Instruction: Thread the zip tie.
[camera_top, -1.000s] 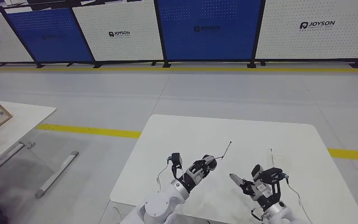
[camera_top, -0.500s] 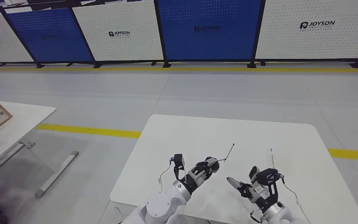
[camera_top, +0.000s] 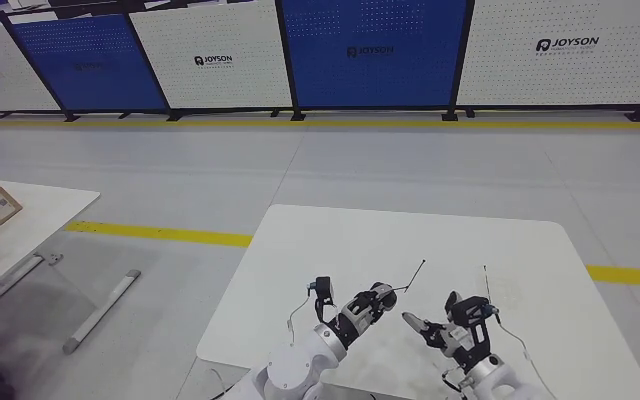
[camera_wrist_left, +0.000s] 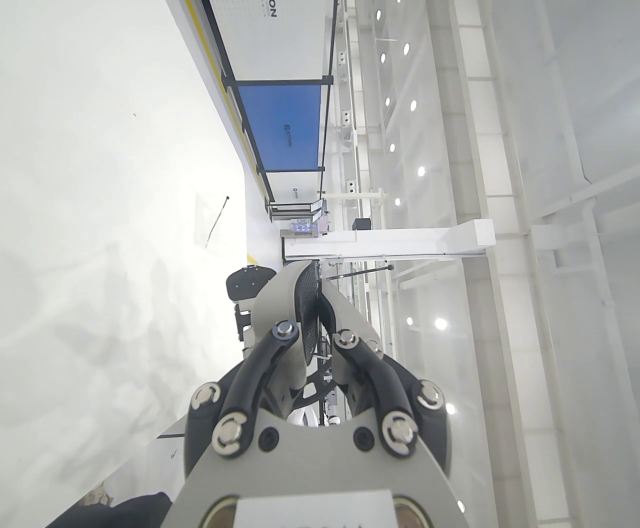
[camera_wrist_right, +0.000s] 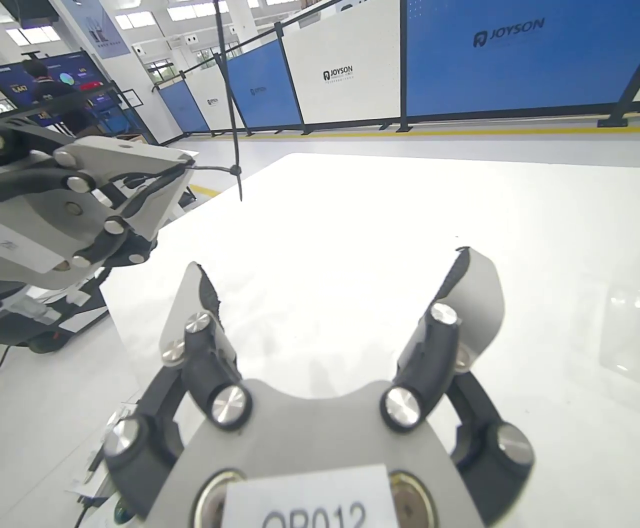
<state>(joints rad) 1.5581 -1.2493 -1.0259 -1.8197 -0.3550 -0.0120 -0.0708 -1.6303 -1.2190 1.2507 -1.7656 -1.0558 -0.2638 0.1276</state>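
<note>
Your left gripper (camera_top: 387, 292) is clamped on a zip tie (camera_wrist_right: 227, 100), which sticks out above the white table (camera_top: 330, 250). Just right of it, your right gripper (camera_top: 418, 325) hangs with its fingers spread and nothing between them. Farther right, a second zip tie (camera_top: 487, 280) lies flat on the table.

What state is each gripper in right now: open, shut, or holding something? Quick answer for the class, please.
Left gripper: shut on the zip tie.
Right gripper: open, holding nothing.
</note>
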